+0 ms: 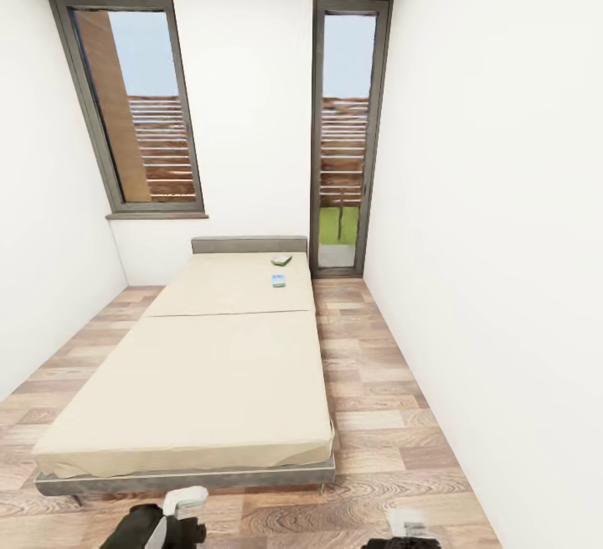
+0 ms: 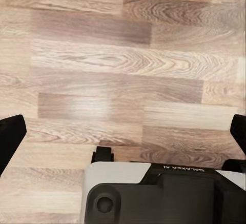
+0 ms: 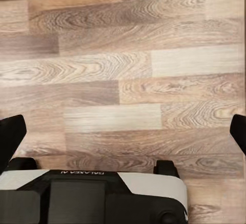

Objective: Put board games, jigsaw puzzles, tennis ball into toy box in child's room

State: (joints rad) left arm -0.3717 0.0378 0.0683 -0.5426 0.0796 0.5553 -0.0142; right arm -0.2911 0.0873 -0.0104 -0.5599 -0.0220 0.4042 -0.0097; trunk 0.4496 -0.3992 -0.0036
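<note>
Two small board games, a white-and-green box (image 1: 281, 261) and a blue box (image 1: 278, 281), lay near the bed's (image 1: 201, 381) headboard edge, toward its right side. They looked light, stiff and flat, best pinched across opposite edges. The left gripper (image 2: 123, 131) and right gripper (image 3: 123, 131) hung wide open and empty over the wooden floor (image 1: 394, 415).

The floor (image 1: 377, 415) looks like wood planks with strong grain and a soft shine. The bed (image 1: 201, 381) has matt beige cloth pads and a dull grey frame. The walls (image 1: 502, 197) are smooth, matt white.
</note>
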